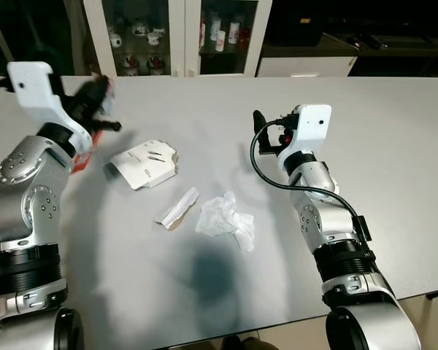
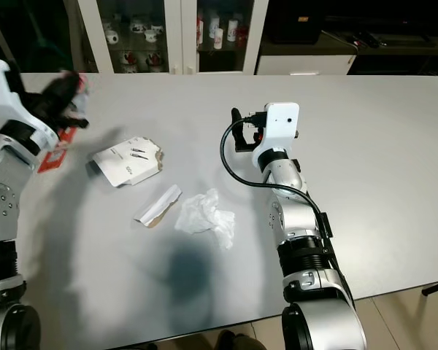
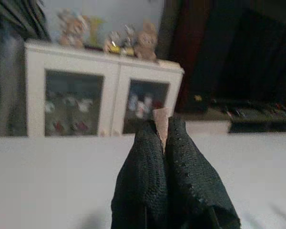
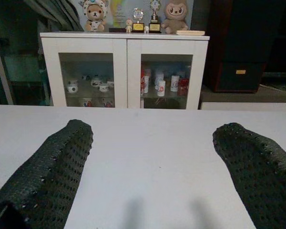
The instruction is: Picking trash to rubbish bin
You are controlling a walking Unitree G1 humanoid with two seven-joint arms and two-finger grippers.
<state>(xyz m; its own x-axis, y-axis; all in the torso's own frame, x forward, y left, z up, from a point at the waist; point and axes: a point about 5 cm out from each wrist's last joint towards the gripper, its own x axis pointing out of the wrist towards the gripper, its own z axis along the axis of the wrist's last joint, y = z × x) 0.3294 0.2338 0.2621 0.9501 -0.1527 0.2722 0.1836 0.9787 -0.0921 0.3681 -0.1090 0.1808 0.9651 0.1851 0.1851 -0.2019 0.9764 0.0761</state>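
Worktop (image 1: pixel 394 146): pale grey, wide, carrying my trash.

Left gripper (image 1: pixel 102 98): raised over the worktop's left side, blurred in the head views. My jaws are pressed together on a thin scrap (image 3: pixel 160 125) whose pale edge pokes out between the fingertips in the left wrist view. A red-and-white wrapper piece (image 1: pixel 87 152) hangs beneath that arm; I cannot tell whether it is the same scrap.

Right gripper (image 1: pixel 266 135): held above the worktop right of centre, my jaws spread wide apart with nothing between them; the fingers (image 4: pixel 52 174) frame bare worktop in the right wrist view.

Torn white carton (image 1: pixel 144 163): lying flat, left of centre, near the left gripper.

Folded paper strip (image 1: pixel 177 208): just beside the carton, toward me.

Crumpled white tissue (image 1: pixel 225 217): just beside the strip, between it and my right arm.

White glass-door cabinet (image 4: pixel 126 71): beyond the worktop's far edge, mugs inside, plush toys and trophies on top.
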